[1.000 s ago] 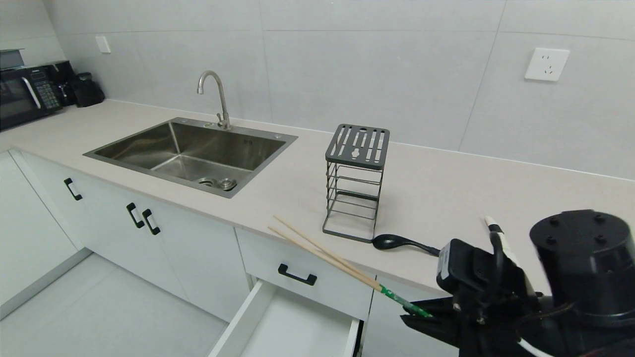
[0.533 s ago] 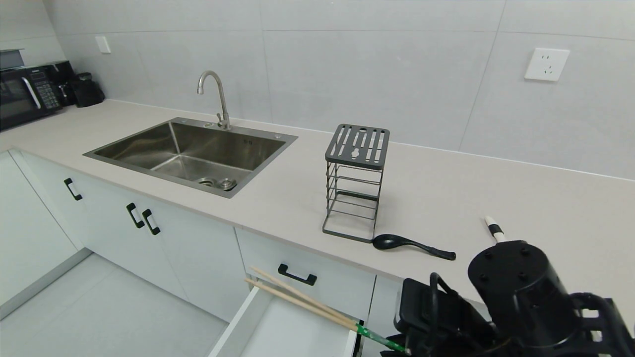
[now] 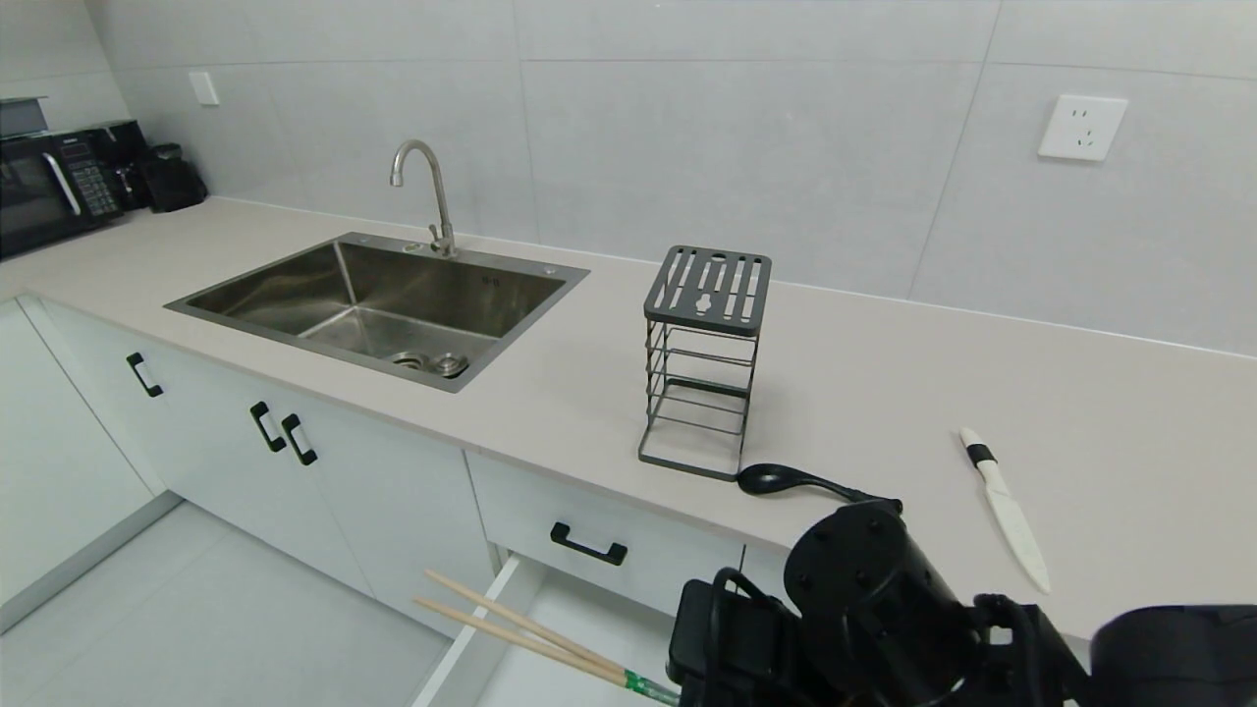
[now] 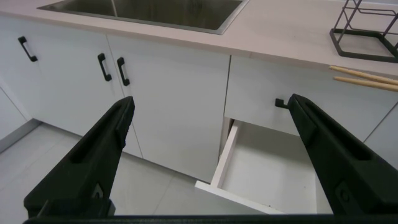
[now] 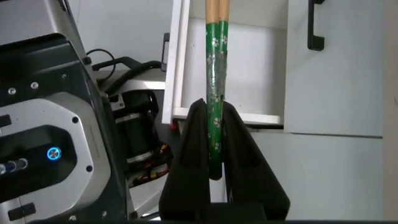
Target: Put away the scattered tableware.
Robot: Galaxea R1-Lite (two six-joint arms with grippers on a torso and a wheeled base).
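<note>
Two chopsticks [image 5: 215, 68] sit pinched in the right hand [image 5: 214, 113] over the drawer [image 4: 267, 177]; left hand [image 4: 211, 102] spread wide.

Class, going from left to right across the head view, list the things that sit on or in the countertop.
microwave → sink → wire rack → black spoon → white knife
</note>
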